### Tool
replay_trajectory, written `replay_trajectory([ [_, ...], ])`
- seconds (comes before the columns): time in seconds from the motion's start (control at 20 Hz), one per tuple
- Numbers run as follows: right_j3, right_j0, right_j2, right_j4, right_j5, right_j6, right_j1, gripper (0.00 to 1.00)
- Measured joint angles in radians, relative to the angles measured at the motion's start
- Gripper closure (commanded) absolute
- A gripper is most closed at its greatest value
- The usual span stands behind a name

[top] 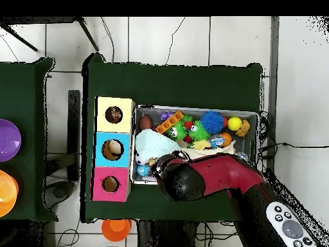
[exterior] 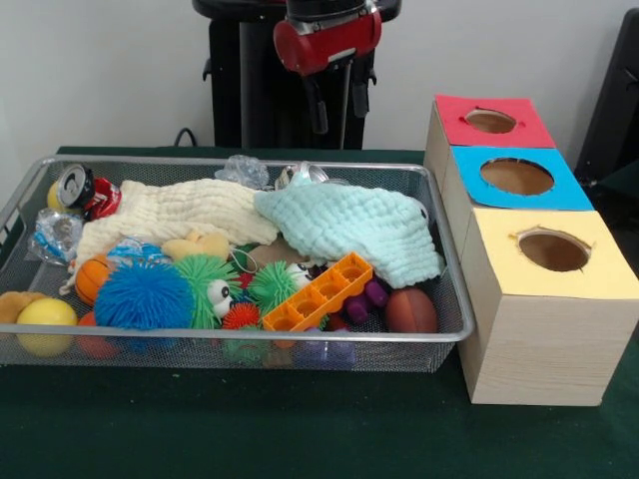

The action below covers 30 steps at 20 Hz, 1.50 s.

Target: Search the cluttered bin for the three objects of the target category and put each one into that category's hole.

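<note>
**Still Looking for the Rope Toys**

While the arm (exterior: pixel 327 38) hangs up high at 12 o'clock, behind the bin (exterior: pixel 454 289), nothing is being picked up. The gripper is wide open, since the front view shows the red wrist and two dark fingers apart below it. From above, the arm covers the edge of the bin on the robot's side.

The bin is very full. A cream cloth (exterior: pixel 165 212) lies at 10 o'clock and a mint cloth (exterior: pixel 354 232) lies at 2 o'clock. At 6 o'clock sit a blue spiky ball (exterior: pixel 143 295), green spiky balls (exterior: pixel 200 279), an orange tray (exterior: pixel 318 291) and a brown ball (exterior: pixel 410 310). A yellow ball (exterior: pixel 44 317) sits at 8 o'clock, and a can (exterior: pixel 74 186) at 10 o'clock.

I cannot see any of the three knotted rope toys. They may be hiding under the cloths, which cover a big part of the bin.

Three boxes stand just beside the bin at 3 o'clock. One has a red top (exterior: pixel 491 122), one a blue top (exterior: pixel 517 178) and one a yellow top (exterior: pixel 552 251). Each top has a round hole.

I think this is the searching step. Next, the arm likely needs to come down and pull a cloth aside to see what is under it. It should grab only the cloth, not the balls.
</note>
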Motion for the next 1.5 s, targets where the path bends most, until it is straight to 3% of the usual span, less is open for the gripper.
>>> replay_trajectory([
  [0.45,-0.004,0.007,-0.026,-0.007,0.0,0.0,0.0,0.0],
  [1.0,-0.058,-0.014,-0.061,-0.098,0.017,0.0,0.014,0.0],
  [1.5,-0.092,-0.138,-0.065,-0.217,0.017,0.0,0.076,0.0],
])
